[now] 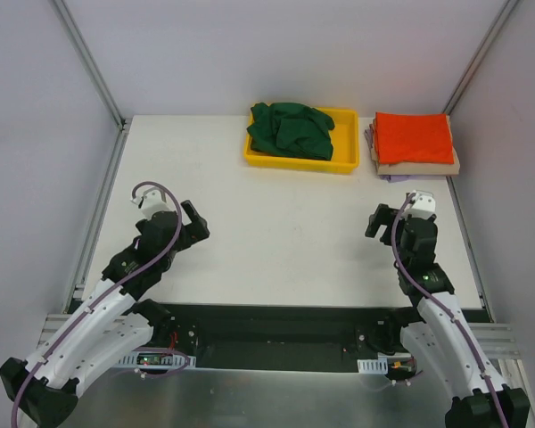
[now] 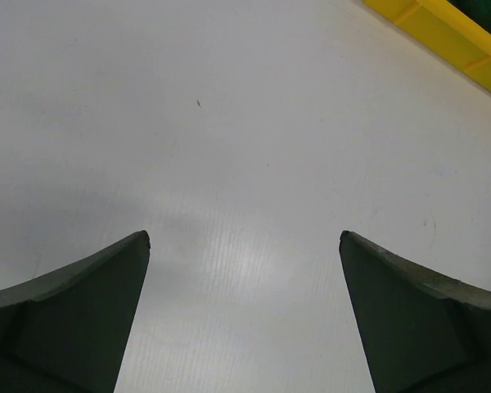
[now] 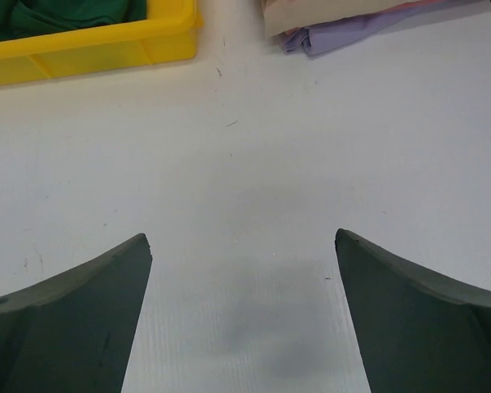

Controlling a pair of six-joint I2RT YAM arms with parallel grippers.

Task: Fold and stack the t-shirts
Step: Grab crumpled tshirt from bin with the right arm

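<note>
A crumpled dark green t-shirt (image 1: 292, 130) lies in the yellow tray (image 1: 343, 166) at the back of the table; a bit of it shows in the right wrist view (image 3: 65, 12). To the tray's right is a stack of folded shirts: orange-red (image 1: 414, 137) on top, tan (image 1: 428, 168) under it, lavender (image 1: 372, 135) at the bottom. The lavender edge also shows in the right wrist view (image 3: 344, 33). My left gripper (image 1: 194, 225) is open and empty over the bare table at the left (image 2: 244, 237). My right gripper (image 1: 377, 223) is open and empty at the right (image 3: 242, 236).
The white table (image 1: 276, 232) is bounded by grey walls and metal rails at the left (image 1: 98, 205) and right (image 1: 468, 241). The tray's corner shows in the left wrist view (image 2: 450, 37) and its front wall in the right wrist view (image 3: 90, 53).
</note>
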